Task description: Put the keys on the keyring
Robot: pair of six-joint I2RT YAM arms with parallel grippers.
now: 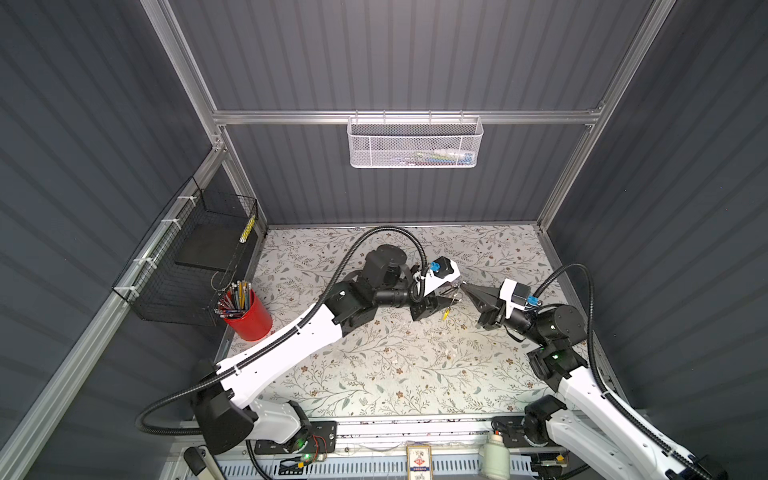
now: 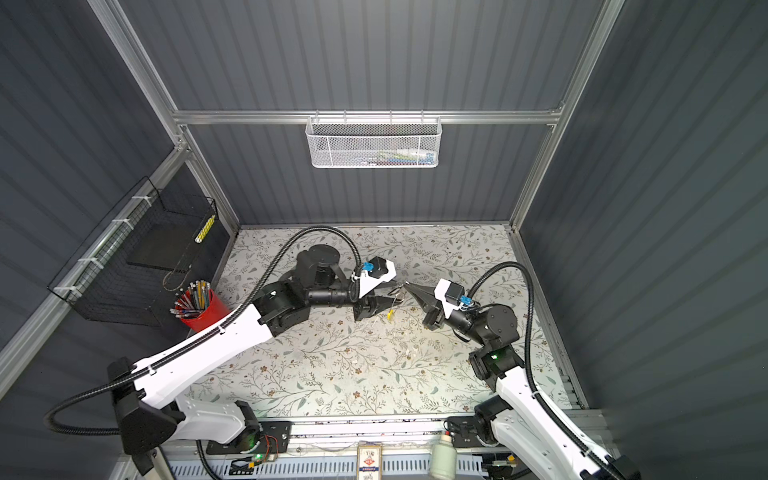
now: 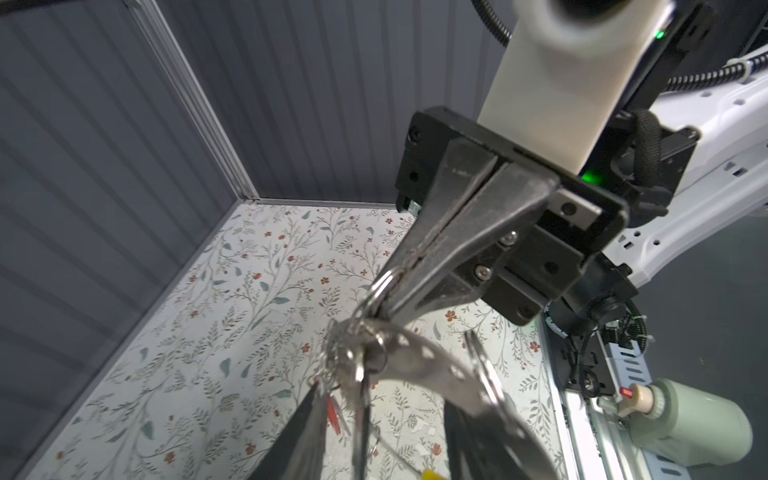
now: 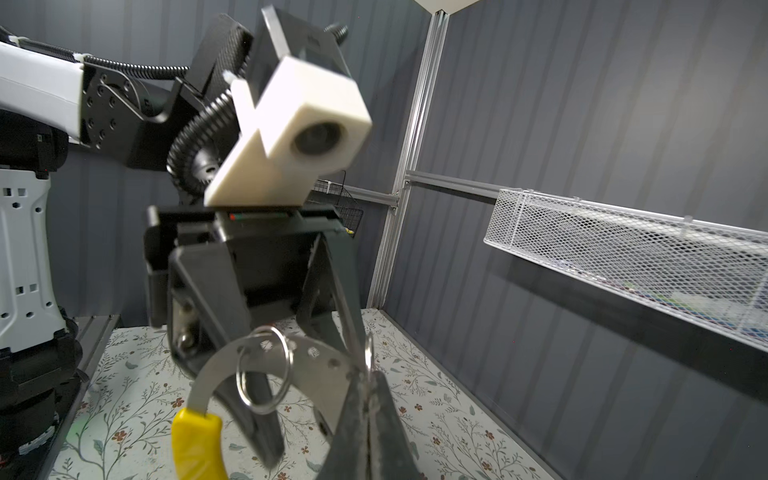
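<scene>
The keyring (image 4: 307, 353) is a curved flat metal band with holes and a yellow end (image 4: 195, 440), held above the floral table. My right gripper (image 4: 368, 374) is shut on the band's other end, where a small split ring (image 3: 386, 282) also sits at the jaw tips. Another split ring (image 4: 264, 370) hangs on the band. The keys (image 3: 353, 357) bunch up silver below the right gripper (image 3: 380, 307), with an orange-red tag (image 3: 332, 411) hanging under them. My left gripper (image 3: 382, 395) is open, its fingers (image 4: 257, 399) either side of the band. Both top views show the yellow end (image 1: 445, 314) (image 2: 390, 316).
A red cup of pencils (image 1: 249, 316) stands at the table's left edge beside a black wire basket (image 1: 187, 266). A white mesh basket (image 1: 415, 143) hangs on the back wall. A pale bottle (image 1: 494, 455) stands at the front rail.
</scene>
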